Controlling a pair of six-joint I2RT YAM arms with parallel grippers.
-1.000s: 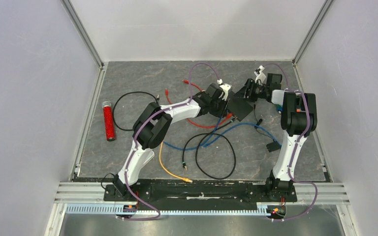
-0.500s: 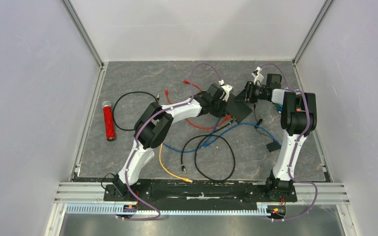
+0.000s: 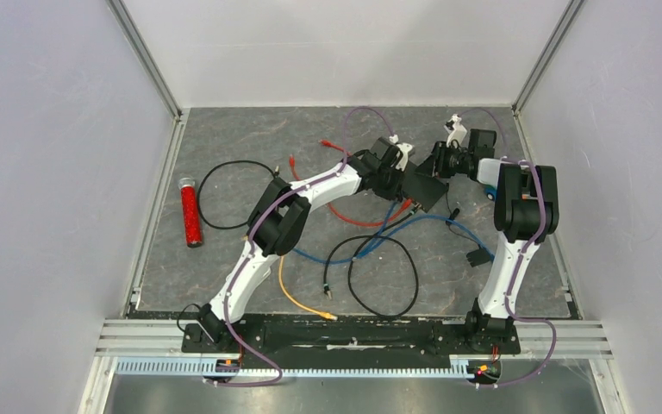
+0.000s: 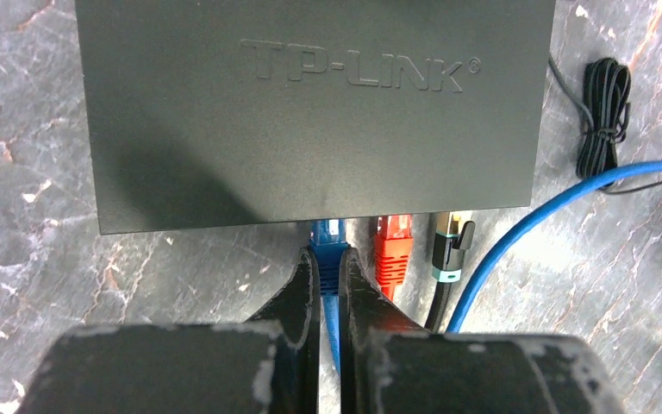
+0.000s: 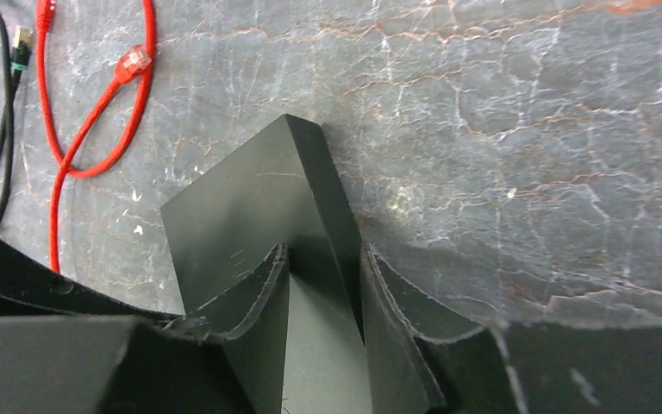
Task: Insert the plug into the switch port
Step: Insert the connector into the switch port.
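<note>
Blue plug (image 4: 328, 233) at the port edge of the switch (image 4: 310, 112), pinched in your left jaws.

The plug sits nose-in at the switch's 6 o'clock edge, with the red plug (image 4: 393, 246) just beside it at 3 o'clock. It likely handles light and stiff, with a fragile latch and a floppy cable, so hold the boot, where your left jaws pinch. Your right jaws straddle the switch's corner; whether they press it, I cannot tell.
</note>
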